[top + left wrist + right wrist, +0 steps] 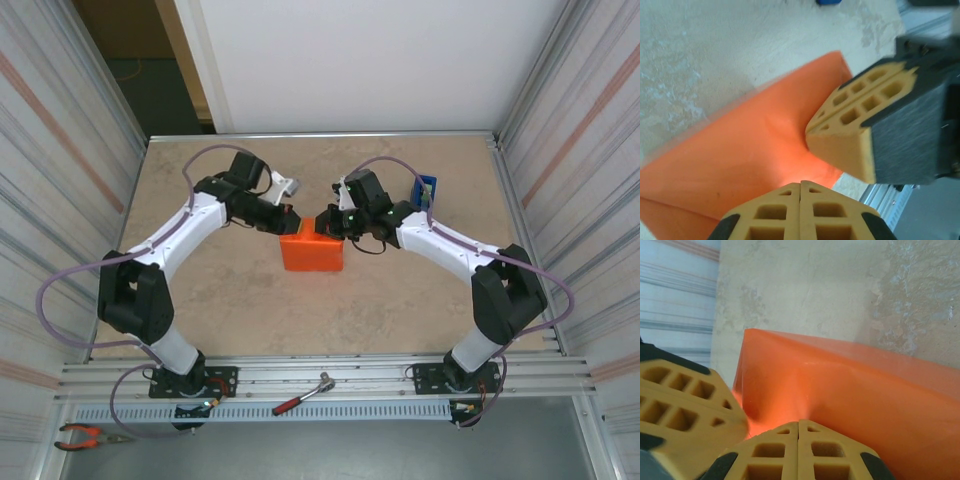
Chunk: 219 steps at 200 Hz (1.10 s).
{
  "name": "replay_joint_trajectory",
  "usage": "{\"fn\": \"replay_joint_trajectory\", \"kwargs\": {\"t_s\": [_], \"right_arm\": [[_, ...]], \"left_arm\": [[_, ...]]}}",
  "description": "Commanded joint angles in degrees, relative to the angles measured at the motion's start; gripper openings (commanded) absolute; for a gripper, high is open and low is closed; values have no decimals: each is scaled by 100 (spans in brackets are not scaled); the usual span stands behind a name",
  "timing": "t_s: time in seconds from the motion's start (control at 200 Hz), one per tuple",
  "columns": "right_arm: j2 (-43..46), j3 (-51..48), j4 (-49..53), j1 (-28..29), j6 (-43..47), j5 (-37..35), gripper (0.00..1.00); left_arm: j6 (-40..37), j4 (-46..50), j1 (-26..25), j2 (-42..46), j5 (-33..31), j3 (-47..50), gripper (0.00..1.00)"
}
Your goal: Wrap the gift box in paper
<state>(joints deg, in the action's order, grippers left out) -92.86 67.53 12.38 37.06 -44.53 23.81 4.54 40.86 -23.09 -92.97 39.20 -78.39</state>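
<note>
I can read no text, no label, brand or number, on paper (pixel 311 252) or table (pixel 240 300)

Plain orange paper (pixel 311 252) on mottled beige table (pixel 250 310).

1. Left arm (pixel 180 235): bolted at lower left of the top view, folded at a dark elbow near the left edge, stretched up and right toward the centre.
2. Right arm (pixel 450 250): mirrored, bolted at lower right, folded near the right edge, stretched up and left.
3. Left gripper (pixel 292 222): angled down and rightward at frame centre. Fingers pressed flat together, no gap at the seam, at the bottom of the left wrist view.
4. Right gripper (pixel 325 226): angled down and leftward, tip just beside the other's. Likewise closed tight at the bottom of the right wrist view.
5. Across from each other: right gripper (pixel 815 129) at right of the left wrist view, left gripper (pixel 737 412) at lower left of the right wrist view.
</note>
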Motion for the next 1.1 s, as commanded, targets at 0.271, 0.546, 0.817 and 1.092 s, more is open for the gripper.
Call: {"fn": "replay_joint_trajectory", "kwargs": {"t_s": [0.271,0.546,0.817,1.092], "right_arm": [[-130,-470,476,34,88,-324,0],[-126,-511,411,-4,80,-325,0],[-153,-517,396,-89,76,-250,0],[485,-377,426,-49,46,-380,0]], "left_arm": [[209,91,33,-315,455,-770,13],[-32,145,-46,-138,275,-162,14],[-118,136,-88,-5,88,299,15],[-134,106,-108,-2,-54,464,15]]}}
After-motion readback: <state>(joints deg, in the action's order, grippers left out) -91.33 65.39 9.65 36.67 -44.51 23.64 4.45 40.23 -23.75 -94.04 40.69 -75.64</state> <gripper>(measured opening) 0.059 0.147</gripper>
